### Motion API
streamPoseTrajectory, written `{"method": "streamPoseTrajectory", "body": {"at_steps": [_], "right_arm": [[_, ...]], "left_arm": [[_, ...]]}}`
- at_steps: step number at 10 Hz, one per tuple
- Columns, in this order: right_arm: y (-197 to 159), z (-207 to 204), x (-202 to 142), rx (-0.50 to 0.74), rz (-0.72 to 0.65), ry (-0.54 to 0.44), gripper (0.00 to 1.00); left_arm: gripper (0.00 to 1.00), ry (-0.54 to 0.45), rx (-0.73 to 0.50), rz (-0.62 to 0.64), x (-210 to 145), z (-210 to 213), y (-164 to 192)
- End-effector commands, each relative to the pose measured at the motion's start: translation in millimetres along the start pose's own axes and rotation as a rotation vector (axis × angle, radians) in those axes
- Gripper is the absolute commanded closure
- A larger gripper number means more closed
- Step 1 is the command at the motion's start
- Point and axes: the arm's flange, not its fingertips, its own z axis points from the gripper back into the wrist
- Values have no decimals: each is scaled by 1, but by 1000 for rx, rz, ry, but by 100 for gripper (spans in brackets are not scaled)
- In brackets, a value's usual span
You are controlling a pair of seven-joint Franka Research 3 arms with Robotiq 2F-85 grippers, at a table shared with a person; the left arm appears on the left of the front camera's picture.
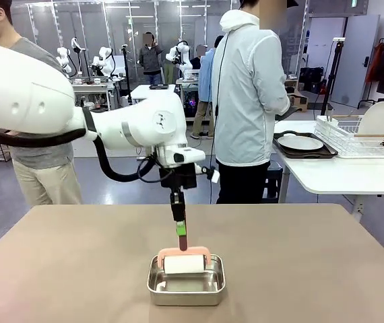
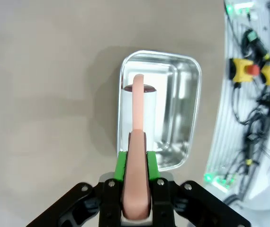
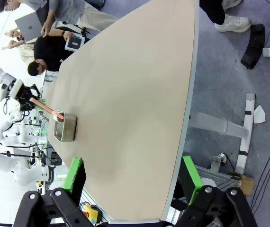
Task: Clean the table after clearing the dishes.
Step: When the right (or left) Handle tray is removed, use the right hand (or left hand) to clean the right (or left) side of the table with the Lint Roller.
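On the taupe table [image 1: 57, 269], front view, the left gripper [image 1: 180, 227] clamps the pink handle of a roller [image 1: 184, 262] sitting in a steel pan [image 1: 186, 289] at the near edge's middle, while 1 white plate [image 1: 301, 142] lies on a dark tray [image 1: 316, 155] on the side table [image 1: 340, 176]. Left wrist view: green pads [image 2: 120, 166] pinch that handle. Right wrist view: the right gripper [image 3: 131, 182] hangs above a table edge, fingers spread wide.

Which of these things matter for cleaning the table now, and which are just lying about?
Job:
table
roller, held in left gripper
pan

Lying about:
plate on tray
white table
rack
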Motion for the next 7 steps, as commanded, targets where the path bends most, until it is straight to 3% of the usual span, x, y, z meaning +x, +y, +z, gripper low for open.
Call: {"method": "streamPoseTrajectory", "body": {"at_steps": [1,2,4,5,6,7], "right_arm": [[5,-1,-4,-14,6,4,0],[5,-1,-4,-14,6,4,0],[5,-1,-4,-14,6,4,0],[5,-1,-4,-14,6,4,0],[5,-1,-4,-14,6,4,0],[5,-1,-4,-14,6,4,0]], "left_arm": [[100,-91,85,220,-57,48,-37],[100,-196,103,295,-84,66,-43],[100,-403,171,617,-150,71,-36],[100,-558,201,733,-182,64,-28],[100,-639,223,826,-200,58,-21],[100,-654,224,876,-209,55,-15]]}}
